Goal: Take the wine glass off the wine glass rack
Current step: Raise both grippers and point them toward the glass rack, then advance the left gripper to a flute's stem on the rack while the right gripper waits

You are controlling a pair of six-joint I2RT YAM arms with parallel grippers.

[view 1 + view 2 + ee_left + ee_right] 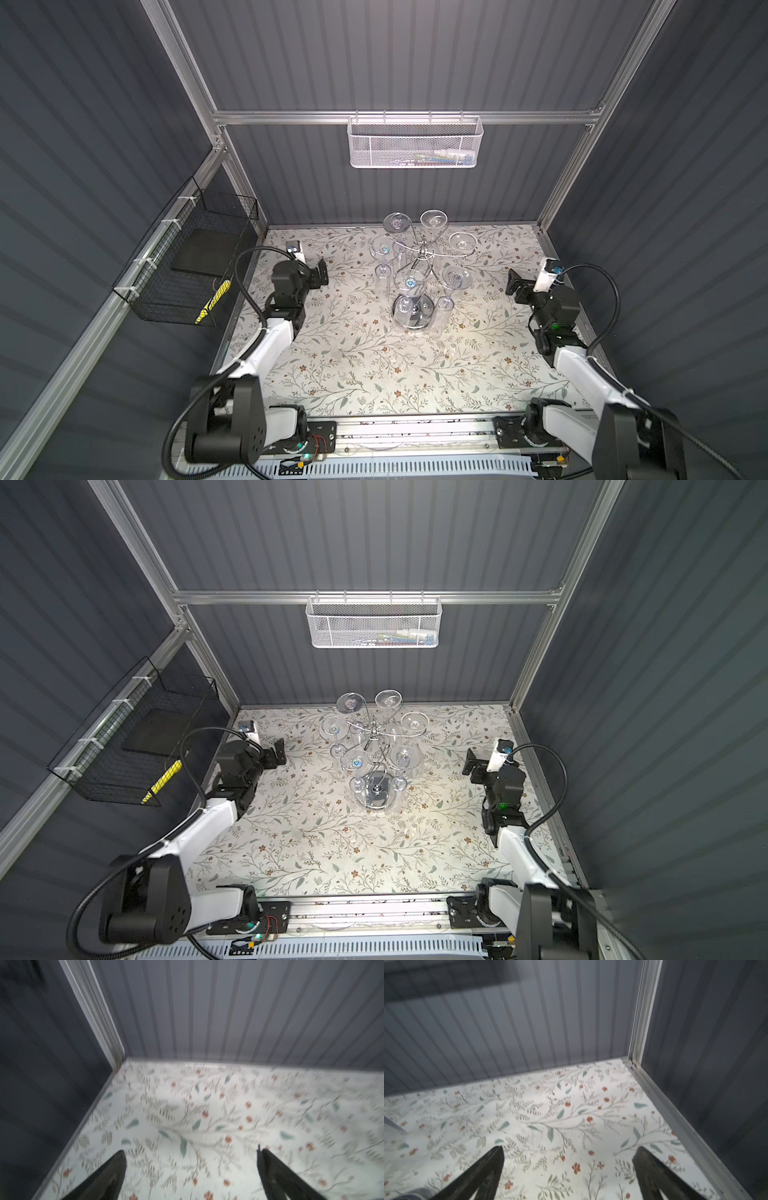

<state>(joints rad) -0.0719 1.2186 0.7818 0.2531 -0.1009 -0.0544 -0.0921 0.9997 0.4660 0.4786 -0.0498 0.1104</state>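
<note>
The chrome wine glass rack (422,250) (374,730) stands at the middle back of the table, and its round mirror base (424,319) rests on the cloth. Several clear wine glasses hang upside down from its curled arms. The nearest wine glass (409,283) (356,764) hangs over the base. My left gripper (322,272) (280,752) is open to the left of the rack, well apart from it. My right gripper (513,282) (469,766) is open to the right, also apart. Both wrist views show only floral cloth between the left gripper's (191,1153) and right gripper's (569,1151) fingers. The rack is outside the left wrist view.
A floral tablecloth (374,365) covers the table inside grey ribbed walls. A black wire basket (187,257) hangs on the left wall beside my left arm. A white mesh basket (415,143) hangs on the back rail above the rack.
</note>
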